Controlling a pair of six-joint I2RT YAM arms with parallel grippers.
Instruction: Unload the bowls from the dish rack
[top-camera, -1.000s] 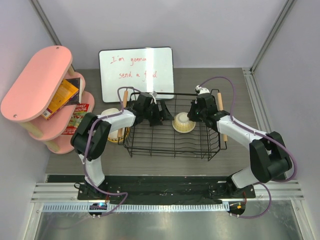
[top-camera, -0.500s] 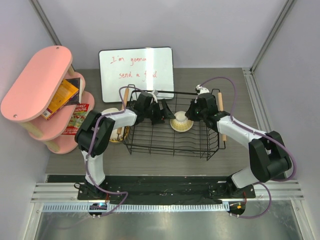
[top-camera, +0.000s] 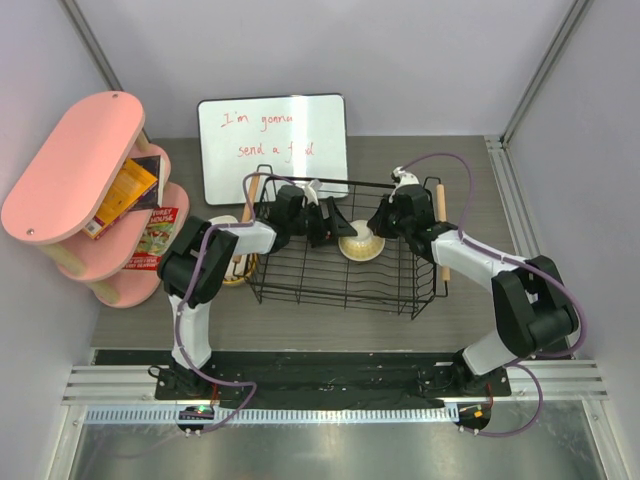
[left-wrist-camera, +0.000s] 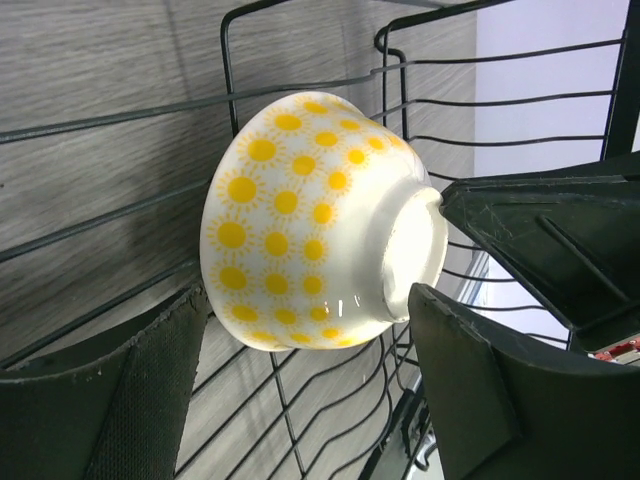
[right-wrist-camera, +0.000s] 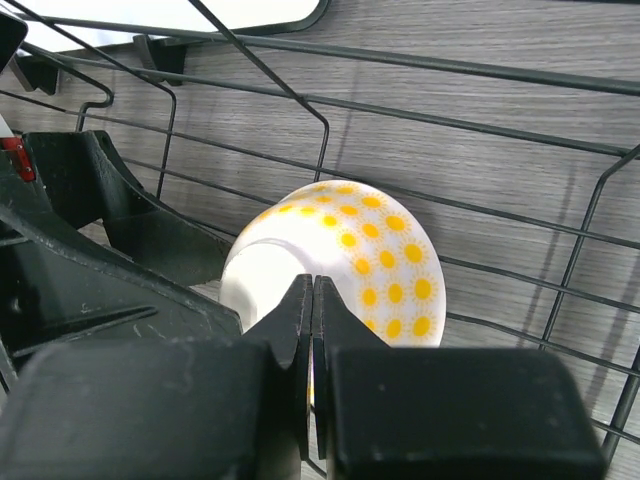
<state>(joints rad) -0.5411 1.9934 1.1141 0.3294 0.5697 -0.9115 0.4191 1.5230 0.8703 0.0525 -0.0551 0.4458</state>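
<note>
A white bowl (left-wrist-camera: 300, 220) patterned with yellow suns lay tipped over, foot exposed, inside the black wire dish rack (top-camera: 320, 280), toward its far side.

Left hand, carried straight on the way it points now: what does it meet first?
The yellow-dotted bowl lying on its side in the dish rack, dead ahead between the open fingers of the left hand; it looks close, though depth is unclear.
</note>
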